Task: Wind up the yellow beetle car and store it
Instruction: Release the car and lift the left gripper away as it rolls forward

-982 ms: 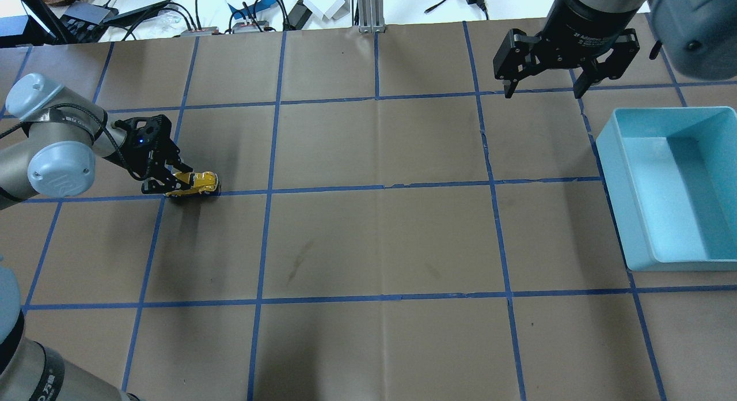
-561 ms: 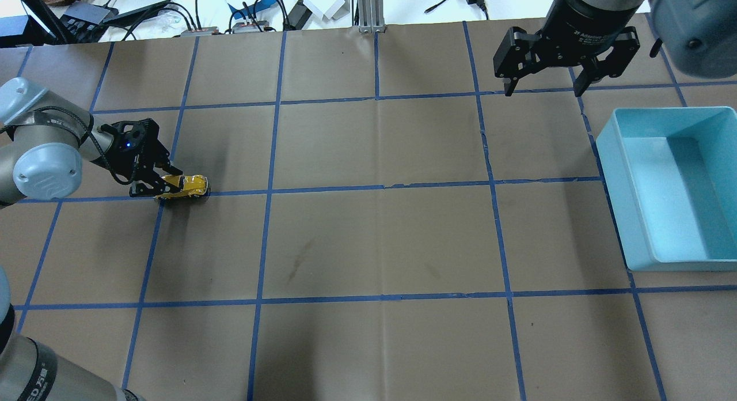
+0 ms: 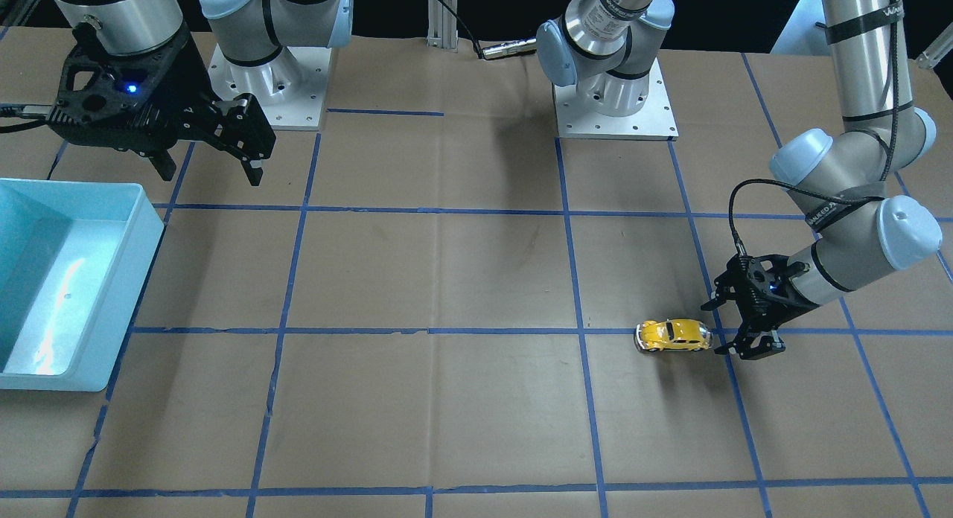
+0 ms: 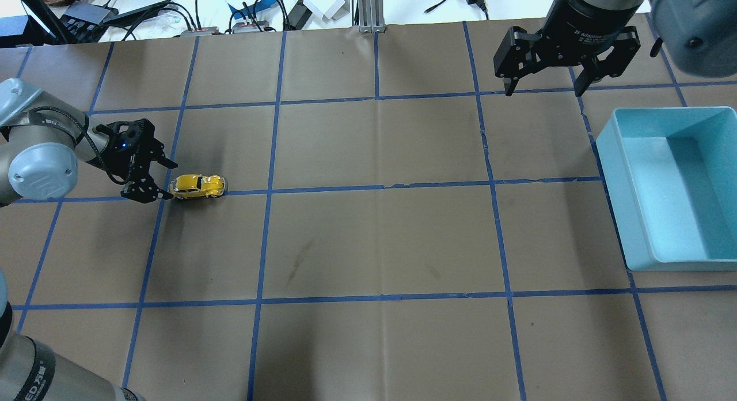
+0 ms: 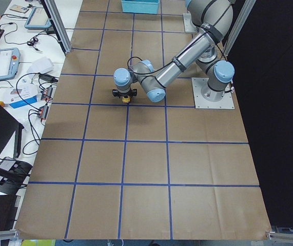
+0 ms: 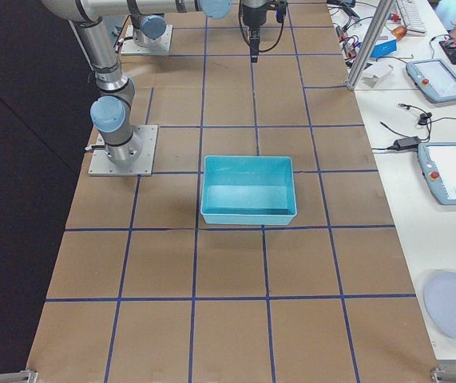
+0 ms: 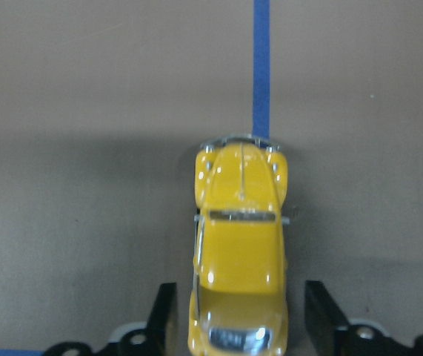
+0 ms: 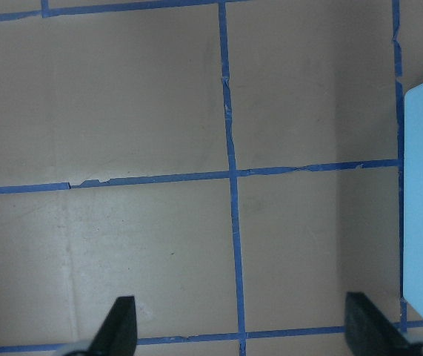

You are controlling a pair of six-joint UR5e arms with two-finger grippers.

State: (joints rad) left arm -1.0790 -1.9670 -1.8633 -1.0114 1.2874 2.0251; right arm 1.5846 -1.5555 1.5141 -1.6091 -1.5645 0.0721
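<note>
- Left arm [image 4: 40, 170] bent low, wrist pointing steeply down, left pincer [image 4: 164, 182] just above the table [image 4: 368, 245], spread wide and released, gripping nothing
- Yellow beetle car [image 4: 197, 185] on its wheels, tail between that pincer's fingertips [image 7: 163, 315] with a gap either side, nose pointing away from it along blue tape [image 7: 261, 67]
- Right arm [image 4: 593, 9] raised, right pincer [image 4: 543, 90] pointing down, splayed and empty, teal bin [image 4: 613, 165] near it, car well apart

Your left gripper [image 4: 163, 181] opened up, and the yellow beetle car [image 4: 198, 185] rolled a bit toward frame right.
</note>
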